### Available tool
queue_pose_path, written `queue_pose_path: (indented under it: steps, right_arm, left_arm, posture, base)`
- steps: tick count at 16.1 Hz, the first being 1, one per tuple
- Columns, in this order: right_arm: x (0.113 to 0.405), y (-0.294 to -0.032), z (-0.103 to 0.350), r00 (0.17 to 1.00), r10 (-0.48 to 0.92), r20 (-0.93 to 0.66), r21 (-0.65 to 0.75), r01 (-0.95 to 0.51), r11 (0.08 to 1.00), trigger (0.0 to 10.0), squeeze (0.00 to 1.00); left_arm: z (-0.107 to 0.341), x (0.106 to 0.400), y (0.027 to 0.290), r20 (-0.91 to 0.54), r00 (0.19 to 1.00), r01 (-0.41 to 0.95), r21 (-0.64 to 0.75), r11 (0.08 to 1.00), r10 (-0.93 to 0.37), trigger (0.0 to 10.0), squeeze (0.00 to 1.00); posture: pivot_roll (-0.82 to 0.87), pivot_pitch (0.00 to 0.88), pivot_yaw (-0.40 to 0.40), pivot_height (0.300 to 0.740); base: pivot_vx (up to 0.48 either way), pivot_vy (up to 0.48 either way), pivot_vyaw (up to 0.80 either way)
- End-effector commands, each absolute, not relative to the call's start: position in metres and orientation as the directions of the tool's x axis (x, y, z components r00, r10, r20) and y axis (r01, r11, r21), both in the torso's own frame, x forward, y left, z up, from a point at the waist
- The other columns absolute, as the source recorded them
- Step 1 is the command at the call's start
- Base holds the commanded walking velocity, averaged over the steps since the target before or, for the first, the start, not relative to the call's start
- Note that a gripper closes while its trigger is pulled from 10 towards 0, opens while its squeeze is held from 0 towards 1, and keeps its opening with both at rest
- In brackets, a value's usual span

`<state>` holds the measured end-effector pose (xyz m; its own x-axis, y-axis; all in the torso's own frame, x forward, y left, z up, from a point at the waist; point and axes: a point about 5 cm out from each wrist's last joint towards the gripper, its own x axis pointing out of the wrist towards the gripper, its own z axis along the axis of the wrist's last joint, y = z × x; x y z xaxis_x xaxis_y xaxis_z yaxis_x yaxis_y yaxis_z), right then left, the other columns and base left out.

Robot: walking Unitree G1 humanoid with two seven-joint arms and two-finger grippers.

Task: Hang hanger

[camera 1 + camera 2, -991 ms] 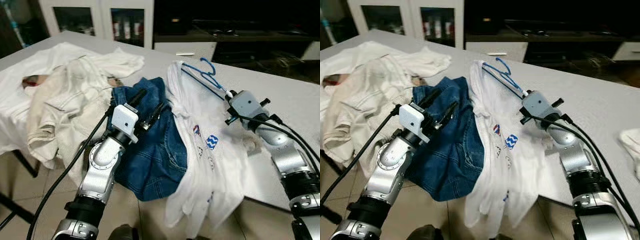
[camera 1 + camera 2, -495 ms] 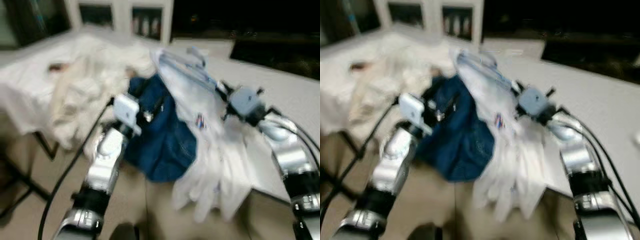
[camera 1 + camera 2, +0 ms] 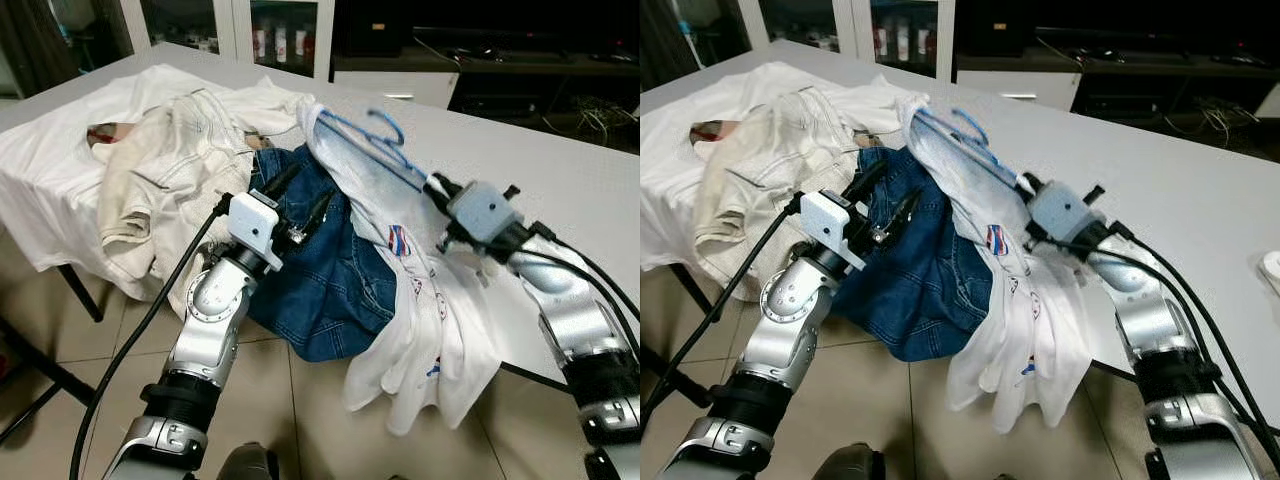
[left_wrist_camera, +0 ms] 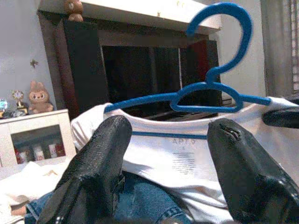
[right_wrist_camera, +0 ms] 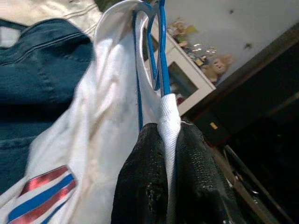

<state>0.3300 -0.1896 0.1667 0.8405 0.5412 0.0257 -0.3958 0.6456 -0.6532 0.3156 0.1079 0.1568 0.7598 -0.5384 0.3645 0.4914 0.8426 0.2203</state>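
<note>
A blue plastic hanger (image 3: 378, 137) carries a white T-shirt (image 3: 425, 300) with small red and blue prints. My right gripper (image 3: 432, 185) is shut on one end of the hanger, through the shirt's shoulder cloth (image 5: 168, 109). The hanger is held up above the white table (image 3: 570, 180), and the shirt drapes over the table's front edge. My left gripper (image 3: 300, 197) is open and hovers over blue jeans (image 3: 325, 285), just left of the shirt. In the left wrist view, the hanger's hook (image 4: 219, 28) stands upright beyond the open fingers (image 4: 100, 158).
A heap of cream and white clothes (image 3: 150, 150) covers the table's left part. White cabinets with glass doors (image 3: 270, 25) and a dark low unit (image 3: 500, 50) stand behind the table. Tiled floor (image 3: 300, 420) lies below the hanging shirt and jeans.
The camera has shifted and shows more floor. My right gripper has raised the hanger and shirt a little and brought them leftward. The left gripper stays open over the jeans.
</note>
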Motion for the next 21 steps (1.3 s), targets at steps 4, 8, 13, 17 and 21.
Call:
queue_pose_path:
  steps: [4, 8, 13, 17, 21]
  right_arm:
    - [0.324, -0.203, 0.179, 0.815, 0.579, 0.005, -0.700, -0.411, 0.585, 10.0, 0.00]
    - [0.318, -0.205, 0.190, 0.765, 0.644, -0.004, -0.699, -0.463, 0.545, 10.0, 0.00]
    - [0.309, -0.196, 0.205, 0.685, 0.727, 0.045, -0.673, -0.517, 0.529, 10.0, 0.00]
    - [0.303, -0.190, 0.203, 0.653, 0.756, 0.036, -0.660, -0.553, 0.509, 10.0, 0.00]
    - [0.303, -0.195, 0.201, 0.679, 0.733, 0.034, -0.659, -0.536, 0.528, 10.0, 0.00]
  left_arm:
    - [0.168, 0.327, 0.117, 0.397, 0.778, 0.446, 0.200, 0.873, -0.488, 10.0, 0.00]
    - [0.167, 0.333, 0.117, 0.387, 0.795, 0.433, 0.179, 0.883, -0.468, 10.0, 0.00]
    - [0.165, 0.336, 0.120, 0.398, 0.819, 0.410, 0.097, 0.907, -0.413, 10.0, 0.44]
    - [0.168, 0.343, 0.121, 0.395, 0.836, 0.390, 0.061, 0.919, -0.381, 10.0, 0.00]
    - [0.167, 0.348, 0.125, 0.379, 0.860, 0.358, 0.028, 0.933, -0.341, 10.0, 0.00]
  posture:
    - [0.07, 0.000, -0.038, 0.710]
    - [0.06, 0.000, -0.040, 0.710]
    - [0.06, 0.000, -0.052, 0.710]
    - [0.05, 0.000, -0.055, 0.710]
    - [0.05, 0.000, -0.048, 0.710]
  base:
    - [0.000, 0.000, 0.00]
    - [0.000, 0.000, 0.00]
    - [0.000, 0.000, 0.00]
    - [0.000, 0.000, 0.00]
    - [0.000, 0.000, 0.00]
